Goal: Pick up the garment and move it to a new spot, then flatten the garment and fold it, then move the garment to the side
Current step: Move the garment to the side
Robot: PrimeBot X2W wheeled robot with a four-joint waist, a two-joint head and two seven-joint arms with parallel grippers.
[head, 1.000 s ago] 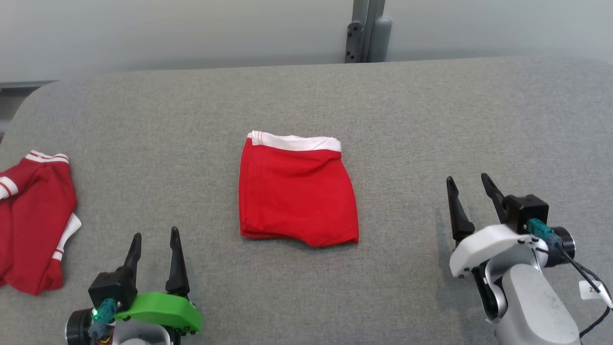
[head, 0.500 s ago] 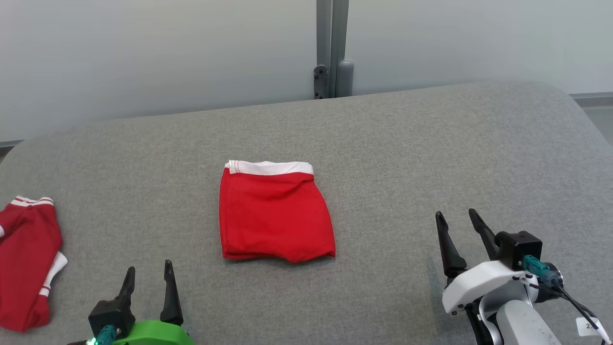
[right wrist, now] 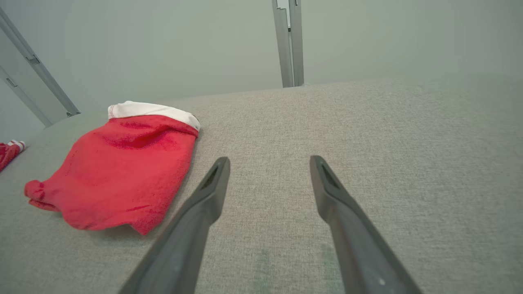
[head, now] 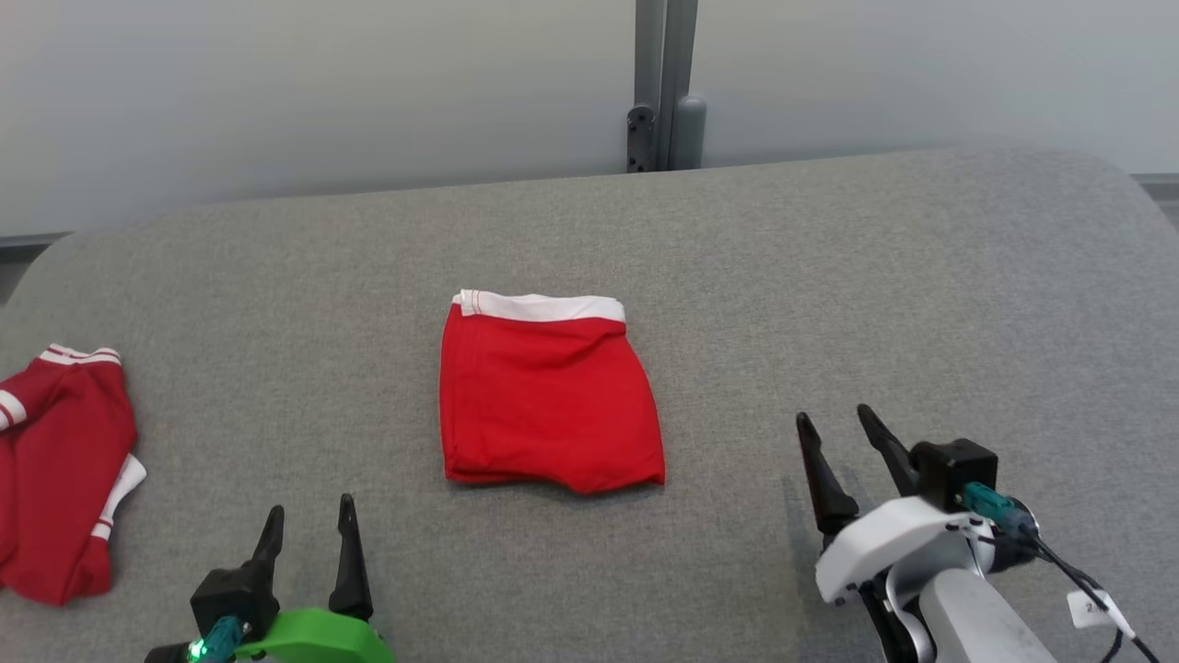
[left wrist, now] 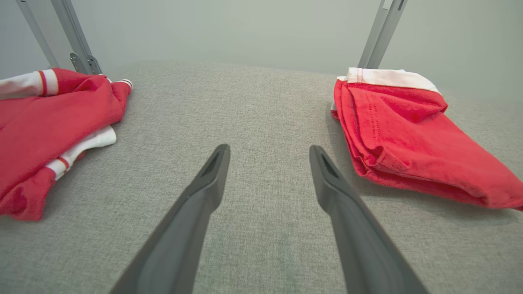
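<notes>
Lying folded, garment, apart from both jaws

A grey fabric-covered table bore a folded red garment with white waistband at centre and a crumpled red-and-white garment far left.

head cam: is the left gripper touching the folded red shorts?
No, the left gripper stands open over bare grey table, clear of the folded red shorts.
</notes>
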